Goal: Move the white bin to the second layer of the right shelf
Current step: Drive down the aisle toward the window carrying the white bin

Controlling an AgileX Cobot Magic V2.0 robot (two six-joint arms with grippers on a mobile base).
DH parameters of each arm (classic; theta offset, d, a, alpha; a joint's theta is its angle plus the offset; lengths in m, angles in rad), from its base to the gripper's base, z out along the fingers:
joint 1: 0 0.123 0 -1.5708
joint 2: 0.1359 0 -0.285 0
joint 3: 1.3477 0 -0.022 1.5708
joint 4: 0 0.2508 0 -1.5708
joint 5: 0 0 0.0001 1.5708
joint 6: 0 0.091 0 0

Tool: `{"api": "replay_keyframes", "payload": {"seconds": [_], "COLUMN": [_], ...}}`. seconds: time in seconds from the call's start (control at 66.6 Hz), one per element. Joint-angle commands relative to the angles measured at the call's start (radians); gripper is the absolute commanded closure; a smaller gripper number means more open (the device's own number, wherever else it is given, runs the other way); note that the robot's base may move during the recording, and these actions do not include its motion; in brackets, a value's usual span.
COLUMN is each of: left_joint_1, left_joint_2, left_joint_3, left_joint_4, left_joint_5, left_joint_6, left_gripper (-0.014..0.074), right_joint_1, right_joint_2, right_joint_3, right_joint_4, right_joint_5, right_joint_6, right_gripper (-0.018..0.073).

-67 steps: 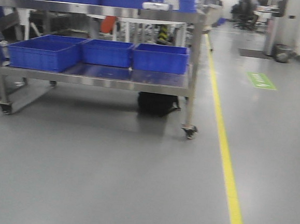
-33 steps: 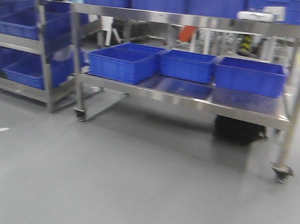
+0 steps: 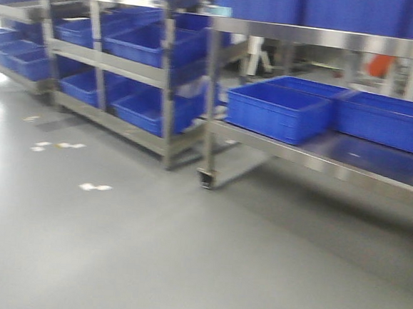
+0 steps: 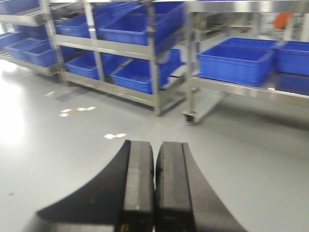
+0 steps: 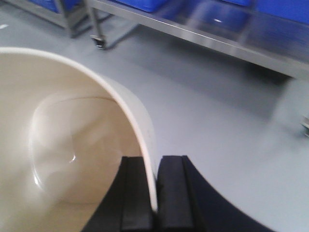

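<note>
The white bin (image 5: 63,145) fills the left of the right wrist view, cream and glossy, seen from above into its bare inside. My right gripper (image 5: 154,162) is shut on its rim, one finger inside the wall and one outside, and the bin hangs over grey floor. In the left wrist view my left gripper (image 4: 155,145) is shut with nothing between its pads. A steel rack with sloping levels (image 3: 167,87) stands at the left of the front view. I cannot tell which of its levels is the right shelf second layer.
Blue crates (image 3: 150,46) fill the rack's levels. A wheeled steel cart (image 3: 313,157) at the right carries more blue crates (image 3: 278,111), and its caster (image 3: 205,178) is nearest. White tape marks (image 3: 94,186) dot the grey floor.
The front view has swung left. The cart has slid from the centre to the right edge, the yellow floor line has gone, and the racks of blue crates have come in.
</note>
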Motion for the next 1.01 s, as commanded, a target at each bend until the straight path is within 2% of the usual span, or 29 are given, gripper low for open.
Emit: {"api": "replay_keyframes", "payload": {"seconds": [0.0,0.991], "left_joint_1": [-0.005,-0.005], "left_joint_2": [-0.014,-0.014], "left_joint_3": [0.037,0.037], "left_joint_4": [0.0,0.0], "left_joint_5": [-0.087,-0.087], "left_joint_6": [-0.005,-0.005], "left_gripper": [0.0512,0.0512], "right_joint_1": [-0.005,-0.005], "right_joint_2": [0.005,0.005], "right_joint_3": [-0.032,-0.032], "right_joint_4": [-0.004,-0.004], "right_joint_5": [-0.095,-0.095], "right_joint_6": [0.006,0.006], "right_gripper": [0.051,0.051]}}
